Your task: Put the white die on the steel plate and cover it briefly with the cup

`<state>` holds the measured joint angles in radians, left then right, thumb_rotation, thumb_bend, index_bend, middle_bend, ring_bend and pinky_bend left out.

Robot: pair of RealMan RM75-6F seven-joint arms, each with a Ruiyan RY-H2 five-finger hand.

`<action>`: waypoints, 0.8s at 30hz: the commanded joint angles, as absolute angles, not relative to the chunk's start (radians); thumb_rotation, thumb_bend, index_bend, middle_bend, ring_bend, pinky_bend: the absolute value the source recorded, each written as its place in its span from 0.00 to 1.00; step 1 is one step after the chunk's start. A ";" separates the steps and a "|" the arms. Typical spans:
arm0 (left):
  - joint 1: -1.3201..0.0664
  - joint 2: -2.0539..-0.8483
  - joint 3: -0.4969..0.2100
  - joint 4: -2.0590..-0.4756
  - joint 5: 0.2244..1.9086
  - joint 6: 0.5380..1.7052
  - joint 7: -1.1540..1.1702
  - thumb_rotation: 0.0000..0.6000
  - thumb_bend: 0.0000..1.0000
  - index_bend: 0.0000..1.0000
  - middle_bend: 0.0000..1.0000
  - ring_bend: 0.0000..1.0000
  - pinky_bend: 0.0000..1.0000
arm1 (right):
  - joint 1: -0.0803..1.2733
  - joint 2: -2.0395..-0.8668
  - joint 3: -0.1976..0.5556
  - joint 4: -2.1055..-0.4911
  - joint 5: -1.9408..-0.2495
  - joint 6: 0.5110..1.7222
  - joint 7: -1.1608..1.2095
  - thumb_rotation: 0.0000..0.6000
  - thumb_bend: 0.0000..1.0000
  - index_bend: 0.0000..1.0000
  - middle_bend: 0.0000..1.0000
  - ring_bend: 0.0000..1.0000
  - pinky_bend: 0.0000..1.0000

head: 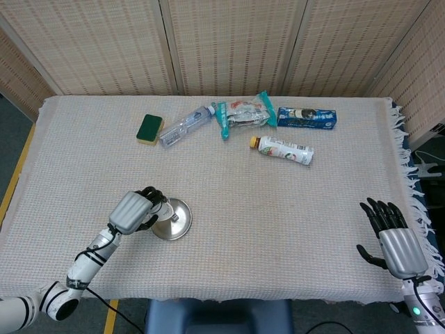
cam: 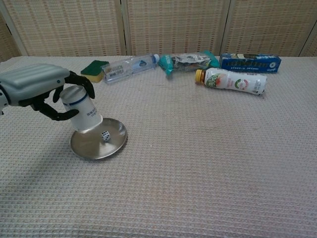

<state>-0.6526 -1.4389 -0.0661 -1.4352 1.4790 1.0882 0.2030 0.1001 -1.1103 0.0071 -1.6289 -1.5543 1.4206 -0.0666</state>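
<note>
Table cloth (cam: 208,163): left hand (cam: 34,89) holds blue-banded cup (cam: 81,109), label unreadable.

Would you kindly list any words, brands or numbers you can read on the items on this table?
None can be read.
Blue box: pale print, too blurred.
Drink bottle: label graphics only, text too small.
Clear bottle: label illegible.
Teal packet: illegible.
Die: dark pips show, count unclear.
</note>
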 commanded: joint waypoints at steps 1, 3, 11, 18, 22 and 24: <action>-0.660 -1.449 -0.058 -1.453 1.480 1.070 0.238 1.00 0.43 0.33 0.34 0.24 0.59 | 0.098 -1.107 0.005 -1.630 -1.559 1.424 -0.062 0.89 0.19 0.00 0.00 0.00 0.00; -0.667 -1.464 -0.059 -1.441 1.472 1.054 0.246 1.00 0.43 0.32 0.34 0.24 0.59 | 0.097 -1.104 0.002 -1.632 -1.565 1.427 -0.057 0.89 0.19 0.00 0.00 0.00 0.00; -0.680 -1.497 -0.064 -1.411 1.446 1.020 0.261 1.00 0.43 0.32 0.34 0.24 0.60 | 0.096 -1.101 0.003 -1.630 -1.561 1.427 -0.052 0.89 0.19 0.00 0.00 0.00 0.00; -0.686 -1.510 -0.066 -1.407 1.455 1.024 0.265 1.00 0.43 0.32 0.34 0.24 0.60 | 0.102 -1.103 0.004 -1.629 -1.552 1.411 -0.057 0.89 0.19 0.00 0.00 0.00 0.00; -0.690 -1.521 -0.061 -1.393 1.455 1.016 0.274 1.00 0.43 0.32 0.34 0.24 0.60 | 0.101 -1.103 0.006 -1.630 -1.549 1.412 -0.058 0.89 0.19 0.00 0.00 0.00 0.00; -0.693 -1.531 -0.057 -1.382 1.456 1.007 0.273 1.00 0.43 0.33 0.35 0.24 0.60 | 0.101 -1.103 0.006 -1.631 -1.549 1.412 -0.058 0.89 0.19 0.00 0.00 0.00 0.00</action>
<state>-0.6911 -1.5270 -0.0590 -1.3866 1.4553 1.0111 0.2729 0.1010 -1.1028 0.0057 -1.6309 -1.5488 1.4124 -0.0585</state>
